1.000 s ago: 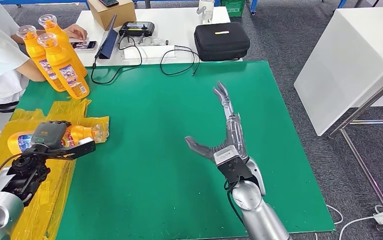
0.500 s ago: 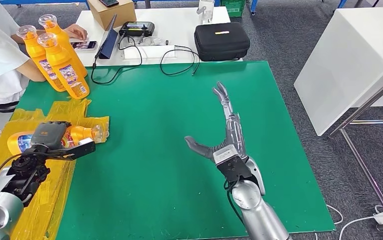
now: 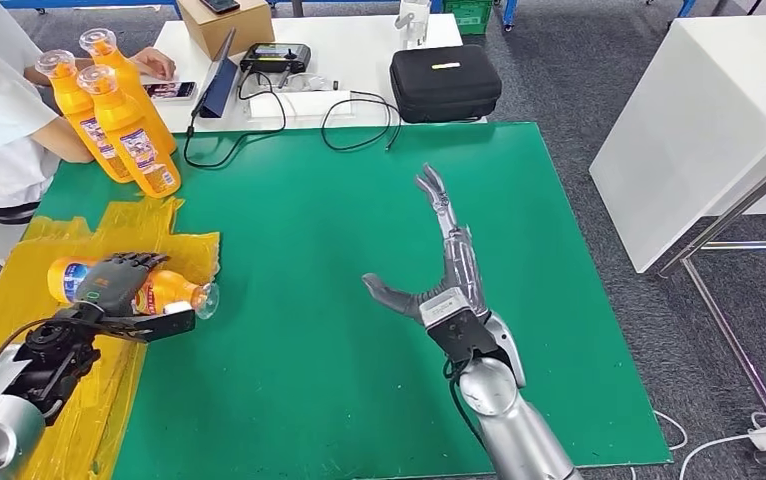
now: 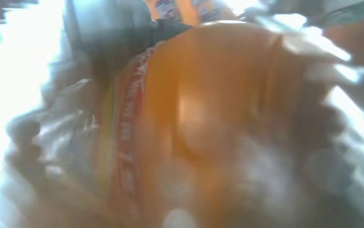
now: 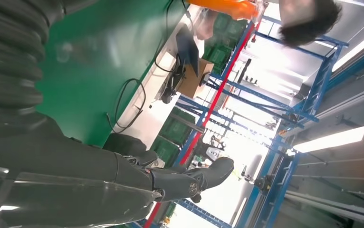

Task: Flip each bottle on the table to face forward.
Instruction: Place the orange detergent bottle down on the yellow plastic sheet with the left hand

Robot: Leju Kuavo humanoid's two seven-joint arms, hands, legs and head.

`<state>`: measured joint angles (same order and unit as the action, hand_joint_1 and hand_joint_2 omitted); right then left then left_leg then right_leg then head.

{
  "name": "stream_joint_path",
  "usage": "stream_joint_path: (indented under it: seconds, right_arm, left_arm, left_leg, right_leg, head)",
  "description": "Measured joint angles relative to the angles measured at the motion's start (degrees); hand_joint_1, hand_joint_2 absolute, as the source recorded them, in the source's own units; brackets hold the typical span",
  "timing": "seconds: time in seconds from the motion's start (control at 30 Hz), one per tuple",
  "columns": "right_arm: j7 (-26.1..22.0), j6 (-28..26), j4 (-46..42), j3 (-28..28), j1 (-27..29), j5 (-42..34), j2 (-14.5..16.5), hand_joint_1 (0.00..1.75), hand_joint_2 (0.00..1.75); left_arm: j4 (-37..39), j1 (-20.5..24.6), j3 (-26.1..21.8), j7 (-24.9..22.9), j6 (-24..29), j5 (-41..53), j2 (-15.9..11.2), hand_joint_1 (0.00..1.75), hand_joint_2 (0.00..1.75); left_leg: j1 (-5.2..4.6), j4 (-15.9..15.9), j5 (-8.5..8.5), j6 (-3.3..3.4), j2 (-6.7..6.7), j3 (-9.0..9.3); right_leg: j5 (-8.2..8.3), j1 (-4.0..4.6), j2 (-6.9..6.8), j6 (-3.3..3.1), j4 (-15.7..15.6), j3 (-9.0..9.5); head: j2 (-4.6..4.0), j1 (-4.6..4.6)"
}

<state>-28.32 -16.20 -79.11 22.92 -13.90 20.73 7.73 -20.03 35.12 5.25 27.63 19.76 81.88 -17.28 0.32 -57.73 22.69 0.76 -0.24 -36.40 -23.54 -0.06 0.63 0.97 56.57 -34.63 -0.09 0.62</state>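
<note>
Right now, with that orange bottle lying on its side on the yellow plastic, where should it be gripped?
Probably around the wide body, from above. The bottle lies flat, cap toward the table's middle, and the left hand is opening over its midsection there. The neck near the cap looks too narrow for a steady turn.

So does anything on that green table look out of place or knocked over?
One orange bottle lies on its side on crumpled yellow plastic sheeting, under the fingers of the left hand. The three other bottles stand upright at the far left corner. Nothing looks spilled or broken.
</note>
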Motion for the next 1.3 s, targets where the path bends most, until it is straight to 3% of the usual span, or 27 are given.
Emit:
stream_joint_path:
  seconds: [0.93,1.13,1.3]
  right_arm:
    - [-0.5,-0.01,2.06,0.72,-0.87,-0.29,0.21,0.0,1.75]
    - [-0.66,-0.22,2.24,0.75,-0.87,-0.4,0.21,0.0,1.75]
    - [-0.63,-1.09,2.22,0.72,-0.69,-0.26,0.2,0.0,1.75]
  left_arm:
    - [0.01,-0.21,0.63,-0.48,0.37,-0.23,-0.25,0.0,1.75]
    - [-0.04,-0.73,0.73,-0.22,5.06,-2.52,-0.21,0.0,1.75]
    - [-1.73,-0.75,0.72,3.69,8.63,-7.24,-0.02,0.0,1.75]
  left_leg:
    - [0.0,0.01,-0.05,-0.06,-0.01,0.03]
    - [0.0,0.0,-0.05,-0.06,0.02,0.03]
    - [0.0,-0.01,-0.07,-0.08,0.02,0.02]
  right_leg:
    - [0.0,0.0,-0.02,0.0,0.0,0.05]
    - [0.0,0.0,-0.01,-0.01,0.0,-0.01]
    - [0.0,0.0,-0.01,-0.01,0.0,-0.07]
  head:
    - [0.01,0.02]
    - [0.0,0.02]
    - [0.01,0.01]
